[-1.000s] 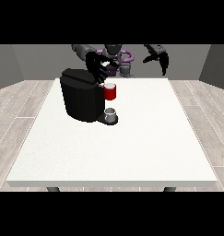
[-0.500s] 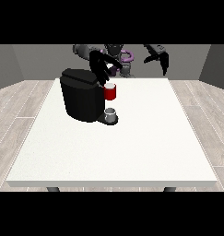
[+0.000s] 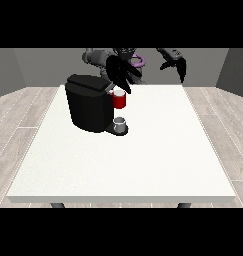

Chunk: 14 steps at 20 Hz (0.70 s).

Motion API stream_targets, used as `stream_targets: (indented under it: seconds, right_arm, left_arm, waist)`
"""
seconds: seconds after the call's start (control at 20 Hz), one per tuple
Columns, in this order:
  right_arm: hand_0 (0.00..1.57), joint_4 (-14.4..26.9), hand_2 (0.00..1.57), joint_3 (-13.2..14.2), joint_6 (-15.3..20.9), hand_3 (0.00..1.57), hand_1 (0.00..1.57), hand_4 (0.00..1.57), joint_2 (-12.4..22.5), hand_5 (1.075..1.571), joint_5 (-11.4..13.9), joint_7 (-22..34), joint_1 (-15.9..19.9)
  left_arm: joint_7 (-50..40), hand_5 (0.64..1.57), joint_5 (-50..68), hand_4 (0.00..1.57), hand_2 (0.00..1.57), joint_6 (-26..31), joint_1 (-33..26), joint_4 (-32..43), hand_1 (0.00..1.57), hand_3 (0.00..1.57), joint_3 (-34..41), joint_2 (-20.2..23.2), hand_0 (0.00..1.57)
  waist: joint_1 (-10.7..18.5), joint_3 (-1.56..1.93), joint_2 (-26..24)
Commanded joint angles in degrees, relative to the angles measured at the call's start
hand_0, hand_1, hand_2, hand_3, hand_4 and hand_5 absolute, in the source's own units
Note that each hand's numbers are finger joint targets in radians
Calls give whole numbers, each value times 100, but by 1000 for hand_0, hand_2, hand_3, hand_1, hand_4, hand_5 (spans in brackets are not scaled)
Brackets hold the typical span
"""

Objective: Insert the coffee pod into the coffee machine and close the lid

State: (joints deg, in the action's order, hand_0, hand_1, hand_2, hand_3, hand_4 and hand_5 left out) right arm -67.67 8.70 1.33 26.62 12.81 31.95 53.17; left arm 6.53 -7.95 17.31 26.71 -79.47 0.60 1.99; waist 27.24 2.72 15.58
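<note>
A black coffee machine (image 3: 92,106) stands on the white table (image 3: 143,160) at the back left. On its front is a red thing at the machine (image 3: 120,100). Below that, a small grey thing (image 3: 120,123) sits on the machine's base; I cannot tell whether it is the pod. The hand at the view's left (image 3: 120,74) hangs just above the red thing, its fingers stretched downward and holding nothing. The hand at the view's right (image 3: 175,64) is raised over the table's far edge, its fingers relaxed and pointing down, empty.
The robot's torso, with a purple part (image 3: 139,61), shows behind the machine at the table's far edge. Wooden floor surrounds the table.
The hand at the view's left has shifted a little to the right and down, closer to the red thing. The other hand has barely moved.
</note>
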Motion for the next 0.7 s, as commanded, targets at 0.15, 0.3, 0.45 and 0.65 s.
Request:
stream_targets:
  seconds: [0.15, 0.3, 0.45, 0.65]
  right_arm:
    - [0, -472, 0, 8, 25, 0, 0, 0, -497, 1571, -430, -794, 725]
    - [0, -381, 0, -79, 123, 0, 0, 0, -713, 1571, -418, -1279, 825]
    - [0, -140, 0, -104, 114, 0, 0, 98, -746, 1571, -383, -1511, 974]
    - [0, 80, 0, -275, 194, 0, 0, 0, -1057, 1571, -327, -1721, 1150]
  left_arm:
    - [27, 1571, -3, 362, 0, 57, 338, -28, 0, 0, -160, -131, 0]
    - [-134, 1571, 41, 0, 0, 84, 619, -138, 0, 0, -88, -50, 0]
    - [-28, 1571, 222, 278, 0, 236, 508, -190, 0, 0, 64, 88, 0]
    - [-219, 1571, 242, 272, 0, 108, 436, -101, 0, 0, 187, 86, 0]
  waist:
    - [811, -255, 374]
    - [833, -265, 640]
    - [798, -273, 636]
    - [505, -275, 454]
